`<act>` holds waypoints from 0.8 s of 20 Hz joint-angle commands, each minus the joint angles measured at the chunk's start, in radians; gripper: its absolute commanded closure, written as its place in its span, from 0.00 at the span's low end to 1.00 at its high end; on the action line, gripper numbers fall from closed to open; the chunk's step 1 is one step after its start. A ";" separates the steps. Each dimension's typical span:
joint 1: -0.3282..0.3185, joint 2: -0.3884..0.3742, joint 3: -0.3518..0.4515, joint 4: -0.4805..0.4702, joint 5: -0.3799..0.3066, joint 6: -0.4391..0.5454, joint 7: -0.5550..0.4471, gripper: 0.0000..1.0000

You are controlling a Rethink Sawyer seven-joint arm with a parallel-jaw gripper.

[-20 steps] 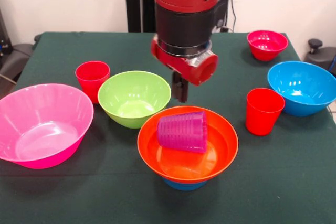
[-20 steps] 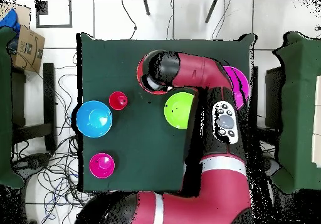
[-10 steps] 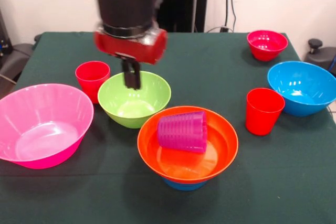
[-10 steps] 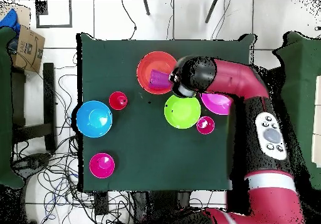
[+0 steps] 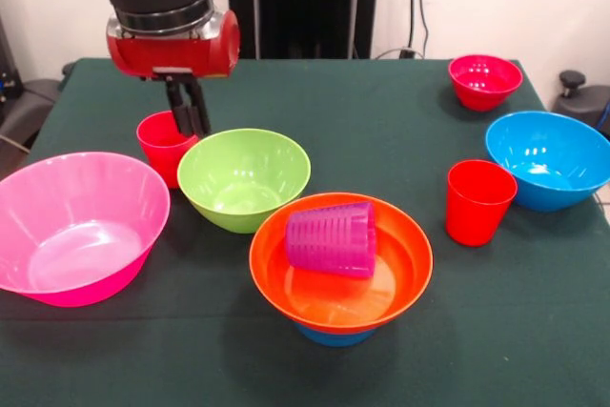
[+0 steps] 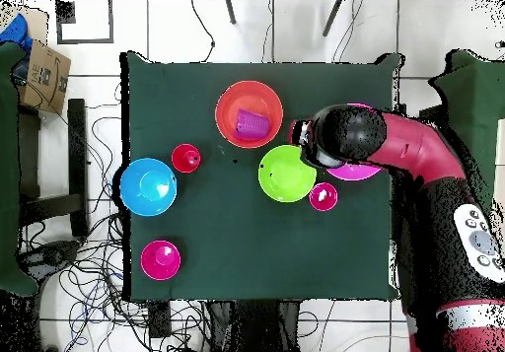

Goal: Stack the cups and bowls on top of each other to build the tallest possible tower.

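The tower [image 5: 340, 269] is standing only partly built at the worktop's [image 5: 400, 131] near middle: 1 orange bowl on a blue one, the purple cup [image 5: 331, 237] lying tipped inside. The tool [image 5: 189, 113], nearly closed and empty, is hanging between the pink and lime green bowls; 6 pieces are waiting loose.

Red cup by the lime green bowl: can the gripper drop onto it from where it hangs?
No. The gripper hangs high and off to the near side of the red cup, whose open mouth faces up with nothing over it. The lime green bowl sits close beside the cup, so the finger on that side has little room.
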 commanded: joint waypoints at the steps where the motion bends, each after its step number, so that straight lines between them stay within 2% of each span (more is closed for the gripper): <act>1: -0.004 -0.023 0.187 0.153 -0.097 -0.040 -0.336 1.00; 5: -0.026 -0.012 0.215 0.154 -0.132 -0.027 -0.361 1.00; 10: -0.039 -0.028 0.246 0.174 -0.167 -0.022 -0.334 1.00; 16: -0.028 -0.050 0.256 0.209 -0.182 -0.025 -0.236 1.00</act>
